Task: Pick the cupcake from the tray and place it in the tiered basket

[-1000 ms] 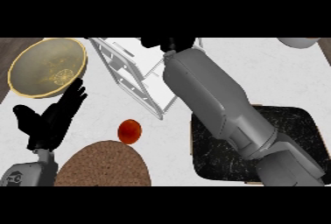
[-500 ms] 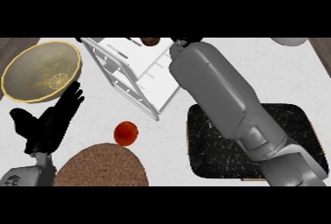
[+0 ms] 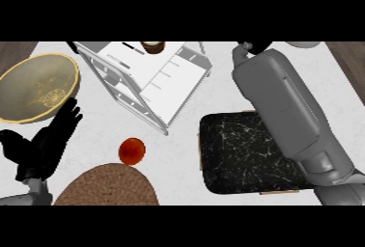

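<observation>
Two forearms come in from the lower edge over the pale desk (image 3: 178, 149). The right arm runs up the right side, crossing the right part of the dark speckled tray (image 3: 242, 157), and its right hand (image 3: 251, 47) shows only as a small black shape at the top edge, to the right of the tiered basket (image 3: 146, 79); whether its fingers are open or curled I cannot tell, and nothing can be seen in it. The cupcake (image 3: 152, 47) sits at the top of the view within the white wire basket's upper end, its brown top partly cut off by the edge. The basket stretches diagonally from the upper middle down toward the centre. The left hand (image 3: 43, 144) rests at the lower left, its fingers (image 3: 68, 116) straight and pointing up toward the yellow-rimmed bowl (image 3: 35, 87), which they almost reach; it holds nothing. A small red-orange round fruit (image 3: 133, 150) lies between the left hand and the tray, just above a brown woven mat (image 3: 107, 185) at the bottom edge.
</observation>
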Motion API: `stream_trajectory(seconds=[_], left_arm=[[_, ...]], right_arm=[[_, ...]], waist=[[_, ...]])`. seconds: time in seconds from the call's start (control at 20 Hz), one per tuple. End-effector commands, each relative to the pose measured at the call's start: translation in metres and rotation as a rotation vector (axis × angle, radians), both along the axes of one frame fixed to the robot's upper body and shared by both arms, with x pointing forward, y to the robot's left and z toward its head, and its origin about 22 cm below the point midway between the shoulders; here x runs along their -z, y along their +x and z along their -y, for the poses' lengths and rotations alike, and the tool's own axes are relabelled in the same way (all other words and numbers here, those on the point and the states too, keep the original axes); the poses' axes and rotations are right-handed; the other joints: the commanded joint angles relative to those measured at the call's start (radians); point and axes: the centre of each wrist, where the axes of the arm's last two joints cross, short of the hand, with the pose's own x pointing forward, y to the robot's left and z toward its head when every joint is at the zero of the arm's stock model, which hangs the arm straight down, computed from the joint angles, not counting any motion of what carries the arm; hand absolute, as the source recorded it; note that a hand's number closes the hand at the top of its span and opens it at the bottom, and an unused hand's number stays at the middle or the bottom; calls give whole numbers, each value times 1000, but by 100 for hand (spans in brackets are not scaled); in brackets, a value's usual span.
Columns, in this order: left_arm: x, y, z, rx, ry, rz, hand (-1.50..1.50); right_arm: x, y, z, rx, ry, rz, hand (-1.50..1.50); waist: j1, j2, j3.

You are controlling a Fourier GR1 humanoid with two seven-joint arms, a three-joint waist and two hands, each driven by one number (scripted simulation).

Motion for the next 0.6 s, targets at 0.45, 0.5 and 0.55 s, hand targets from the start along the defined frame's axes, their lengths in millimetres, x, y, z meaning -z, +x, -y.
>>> stream_trajectory(seconds=[0.45, 0.5, 0.55], left_arm=[[-1, -11, 4, -15, -20, -12, 0], [-4, -10, 4, -1, 1, -6, 0], [-2, -8, -10, -11, -5, 14, 0]], right_arm=[[-20, -103, 133, 60, -28, 21, -150], [-12, -117, 135, 78, -13, 42, -150], [-10, -130, 149, 74, -23, 43, -150]], waist=[[-27, -6, -1], [-9, 1, -1], [-9, 4, 0]])
